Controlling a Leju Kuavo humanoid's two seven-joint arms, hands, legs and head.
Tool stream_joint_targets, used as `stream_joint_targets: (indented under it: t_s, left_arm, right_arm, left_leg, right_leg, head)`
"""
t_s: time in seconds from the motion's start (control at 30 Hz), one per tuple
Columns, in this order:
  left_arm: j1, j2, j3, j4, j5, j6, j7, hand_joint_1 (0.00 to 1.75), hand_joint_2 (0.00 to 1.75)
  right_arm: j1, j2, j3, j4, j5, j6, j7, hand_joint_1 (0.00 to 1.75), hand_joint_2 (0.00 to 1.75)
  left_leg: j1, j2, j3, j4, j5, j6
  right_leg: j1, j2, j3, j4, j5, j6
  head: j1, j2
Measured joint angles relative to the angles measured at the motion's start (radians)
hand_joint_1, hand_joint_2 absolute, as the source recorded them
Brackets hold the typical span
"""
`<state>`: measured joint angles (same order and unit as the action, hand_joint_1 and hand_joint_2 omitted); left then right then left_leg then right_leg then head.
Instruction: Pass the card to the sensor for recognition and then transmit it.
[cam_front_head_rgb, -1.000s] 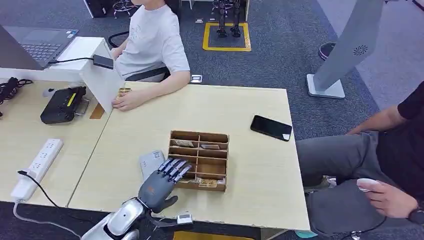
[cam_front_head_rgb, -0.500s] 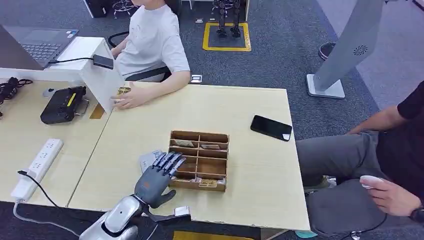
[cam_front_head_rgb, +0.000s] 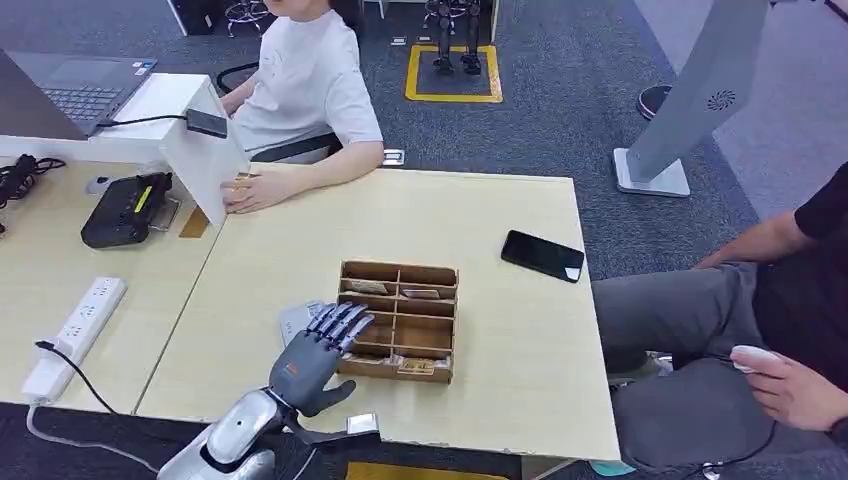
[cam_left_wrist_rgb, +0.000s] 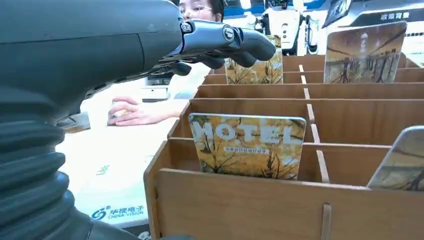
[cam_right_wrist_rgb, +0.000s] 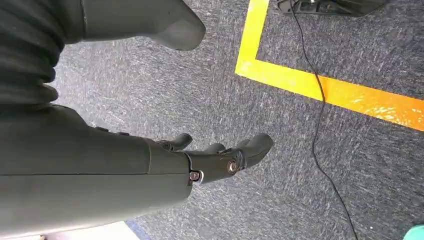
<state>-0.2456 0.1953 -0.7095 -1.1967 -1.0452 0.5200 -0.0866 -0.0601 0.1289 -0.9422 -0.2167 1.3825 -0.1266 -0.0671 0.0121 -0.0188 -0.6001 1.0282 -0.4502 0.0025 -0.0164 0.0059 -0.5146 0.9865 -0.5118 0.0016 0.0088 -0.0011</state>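
The left hand (cam_front_head_rgb: 312, 358) hovered at the near left corner of the wooden card box (cam_front_head_rgb: 398, 320), its fingers (cam_left_wrist_rgb: 235, 42) spread apart and gripping nothing. The right hand (cam_right_wrist_rgb: 210, 160) hung over the carpet, loosely curled and holding nothing.

The box stood on the worktop (cam_front_head_rgb: 400, 230), and hotel cards stood upright in its compartments. The nearest card (cam_left_wrist_rgb: 248, 145), marked HOTEL, sat in the compartment just behind the box's near wall, untouched. Just left of the box lay a flat grey pad (cam_front_head_rgb: 298, 322), probably the sensor, partly covered by the hand.

Judged from this, the task was at its first step: reaching to pick a card, with nothing yet taken. The next move called for lowering the fingers into that near compartment, pinching the card's top edge, and lifting it straight up clear of the dividers before carrying it left of the box to the pad.
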Motion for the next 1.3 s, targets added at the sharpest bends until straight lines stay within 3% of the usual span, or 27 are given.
stream_joint_targets:
  t_s: [0.33,1.07,1.1,1.17,1.2,1.3]
  left_arm:
    - [0.005,0.008,0.000,-0.030,0.061,-0.032,-0.040,0.00,1.75]
    - [0.012,0.010,0.000,-0.041,0.095,-0.055,-0.065,0.00,1.75]
    - [0.012,0.010,0.000,-0.041,0.094,-0.056,-0.065,1.59,1.75]
    - [0.012,0.010,0.000,-0.041,0.093,-0.063,-0.065,1.59,1.75]
    - [0.012,0.010,0.000,-0.041,0.092,-0.065,-0.065,1.75,1.75]
    - [0.012,0.013,0.000,-0.041,0.092,-0.070,-0.065,1.75,1.75]
  right_arm:
    - [0.000,0.000,0.010,0.000,-0.012,0.000,0.002,0.00,1.75]
    - [0.000,0.000,0.024,0.000,-0.030,0.001,0.002,0.00,1.75]
    - [0.000,0.000,0.024,0.000,-0.030,0.001,0.002,0.00,1.75]
    - [0.000,0.000,0.024,0.000,-0.030,0.001,0.002,0.00,1.75]
    - [0.000,0.000,0.025,0.000,-0.031,0.001,0.003,0.00,1.75]
    - [0.000,0.000,0.026,0.000,-0.031,0.001,0.005,0.00,1.75]
  left_leg:
    - [0.000,0.000,0.000,0.000,0.000,0.000]
    - [0.000,0.000,0.000,0.000,0.000,0.000]
    - [0.000,0.000,0.000,0.000,0.000,0.000]
    - [0.000,0.000,0.000,0.000,0.000,0.000]
    - [0.000,0.000,0.000,0.000,0.000,0.000]
    - [0.000,0.000,0.000,0.000,0.000,0.000]
  right_leg:
    - [0.000,0.000,0.000,0.000,0.000,0.000]
    - [0.000,0.000,0.000,0.000,0.000,0.000]
    - [0.000,0.000,0.000,0.000,0.000,0.000]
    - [0.000,0.000,0.000,0.000,0.000,0.000]
    - [0.000,0.000,0.000,0.000,0.000,0.000]
    - [0.000,0.000,0.000,0.000,0.000,0.000]
  head:
    - [0.000,0.000]
    - [0.000,0.000]
    - [0.000,0.000]
    - [0.000,0.000]
    - [0.000,0.000]
    - [0.000,0.000]
